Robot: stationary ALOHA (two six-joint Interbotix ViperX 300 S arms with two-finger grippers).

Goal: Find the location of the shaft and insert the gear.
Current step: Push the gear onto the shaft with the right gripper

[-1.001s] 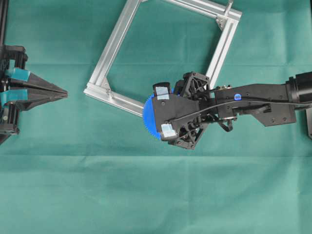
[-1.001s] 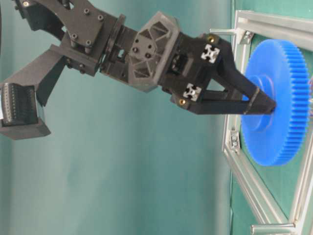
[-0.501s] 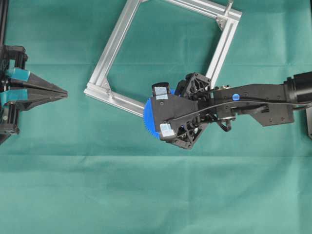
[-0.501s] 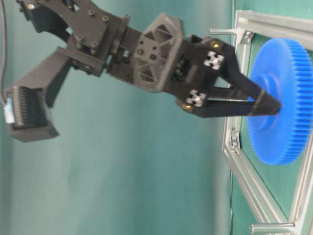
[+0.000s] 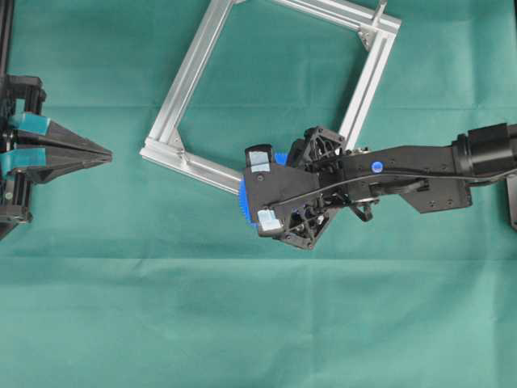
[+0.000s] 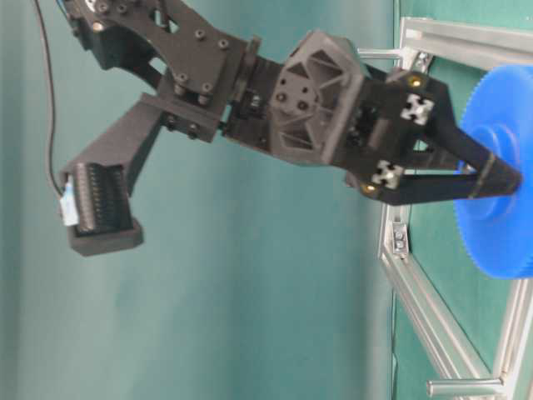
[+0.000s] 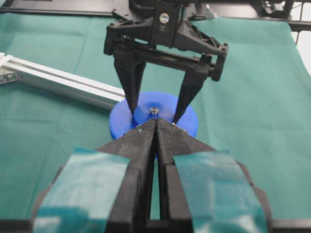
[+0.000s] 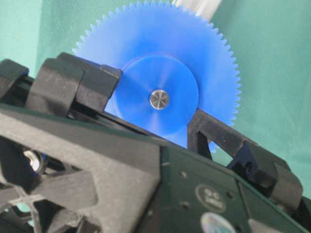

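The large flat blue plastic toothed gear (image 8: pixel 160 92) is held above the green worktop (image 5: pixel 161 307), silvery shaft tip (image 8: pixel 159 99) showing through its centre hole. Right gripper (image 7: pixel 154 112) jaws clamp its hub; left gripper (image 5: pixel 101 151) jaws together. Insertion looks nearly done; release remains.

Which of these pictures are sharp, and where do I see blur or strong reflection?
Overhead view: even light, sharp, the aluminium frame shines brightly. Left wrist view: the near left gripper is blurred, the blue gear behind it is fairly sharp. Right wrist view: the gear's hub looks washed out, the near black gripper body is soft.
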